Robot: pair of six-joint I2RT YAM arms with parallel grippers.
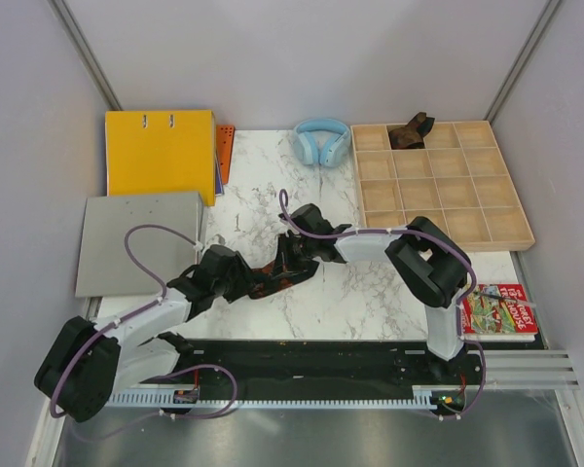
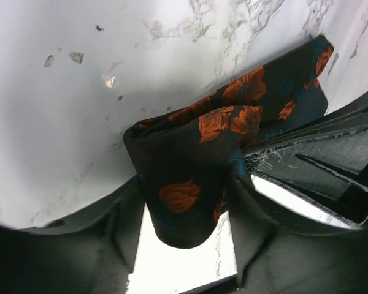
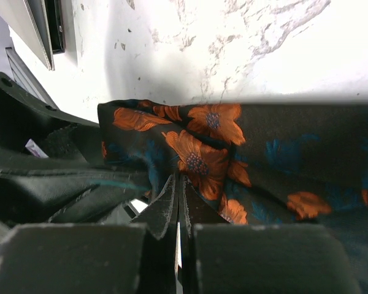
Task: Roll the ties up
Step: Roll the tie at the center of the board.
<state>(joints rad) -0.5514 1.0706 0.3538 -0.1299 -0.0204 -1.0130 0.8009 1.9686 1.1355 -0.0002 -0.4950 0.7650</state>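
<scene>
The black tie with orange flowers (image 1: 273, 283) lies bunched on the marble table between my two grippers. In the left wrist view a folded loop of the tie (image 2: 184, 184) lies in the gap between my left gripper's (image 2: 185, 187) fingers, which are closing on it from both sides. My right gripper (image 3: 180, 180) is pinched shut on a fold of the same tie (image 3: 202, 153). From above, the left gripper (image 1: 241, 280) and the right gripper (image 1: 290, 261) sit close together. A dark brown tie roll (image 1: 410, 131) rests in a back compartment of the wooden tray (image 1: 467, 229).
Light-blue headphones (image 1: 321, 139) lie at the back centre. A yellow binder (image 1: 161, 151) and a grey box (image 1: 141, 241) are on the left. A colourful book (image 1: 501, 309) lies at the right front, below the tray.
</scene>
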